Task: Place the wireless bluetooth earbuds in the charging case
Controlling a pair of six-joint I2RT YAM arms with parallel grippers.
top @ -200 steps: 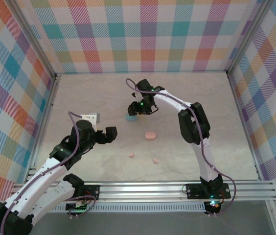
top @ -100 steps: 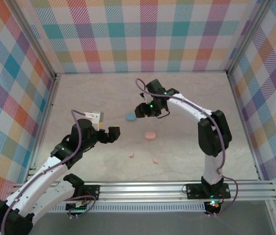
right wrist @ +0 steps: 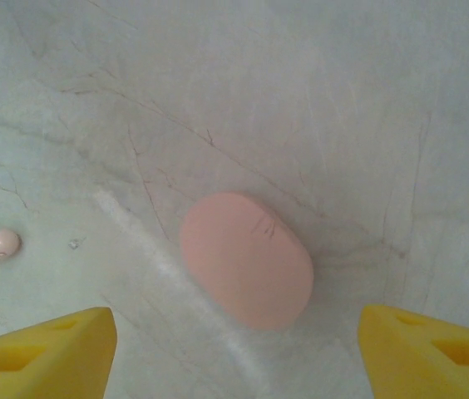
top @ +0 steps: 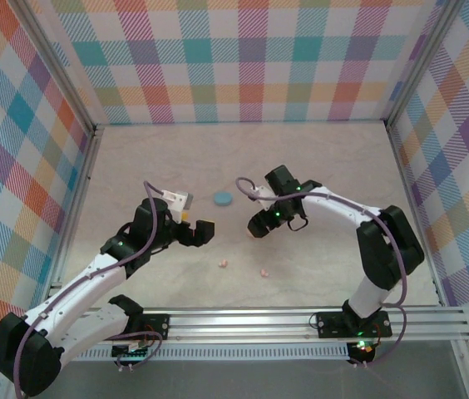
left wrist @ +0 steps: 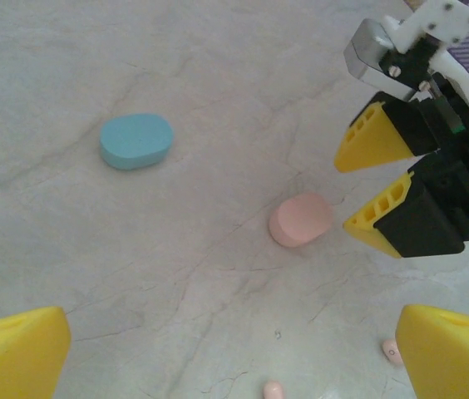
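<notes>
While your right hand (left wrist: 343, 196) hangs released over the pink case (right wrist: 247, 259) and your left hand (top: 204, 232) spreads empty, you're likely about to steady that case. Two pink earbuds (top: 224, 263) lie loose on the surface (top: 326, 166), nearer you; lower squarely before clenching.

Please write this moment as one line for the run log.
left pincer: open, empty | right pincer: open, empty, near pink charging case | blue charging case: lying apart | pink earbuds: two loose on table
</notes>
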